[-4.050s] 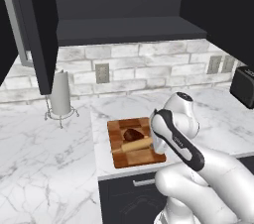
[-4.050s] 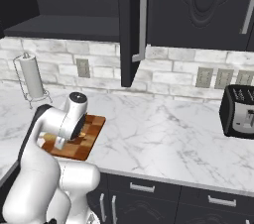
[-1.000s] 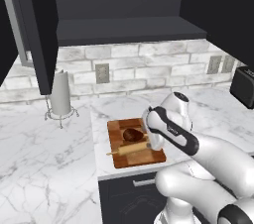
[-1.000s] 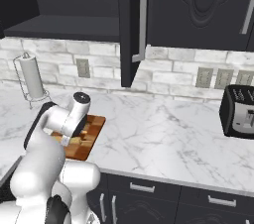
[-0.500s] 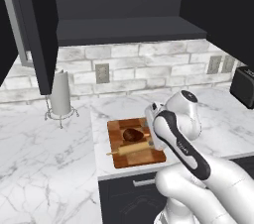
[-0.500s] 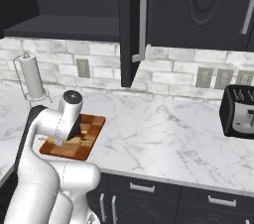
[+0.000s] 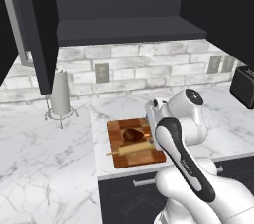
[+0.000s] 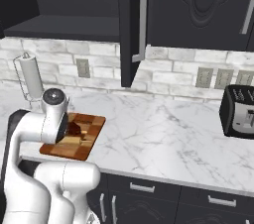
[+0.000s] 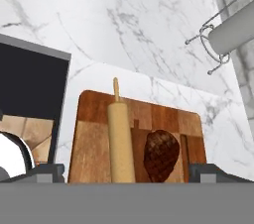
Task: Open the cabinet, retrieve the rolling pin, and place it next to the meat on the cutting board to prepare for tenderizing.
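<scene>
— Where was the rolling pin (image 9: 121, 141) when you looked?

— I saw it lying flat on the cutting board (image 9: 89, 141), just beside the meat (image 9: 161, 151) and apart from it. In the left base view the pin (image 7: 130, 148) lay along the board's near half, one narrow handle poking out over the board's left edge, with the meat (image 7: 132, 134) behind it.

— And the tool?

— My tool (image 9: 128, 172) stood wide, both dark tips at the bottom of the hand view, one on either side of the pin and the meat, gripping nothing. From the left base view I had it (image 7: 152, 129) just above the board's right end.

— The cabinet (image 8: 133, 20)?

— Its doors stood open; I could see the silver bar handle on the right-hand door and a dark shelf inside.

— Anything else on the worktop (image 7: 49, 158)?

— A paper towel holder (image 7: 61, 96) well to the left of the board (image 7: 134, 141), against the brick wall, and a black toaster (image 8: 239, 111) far off to the right.
</scene>
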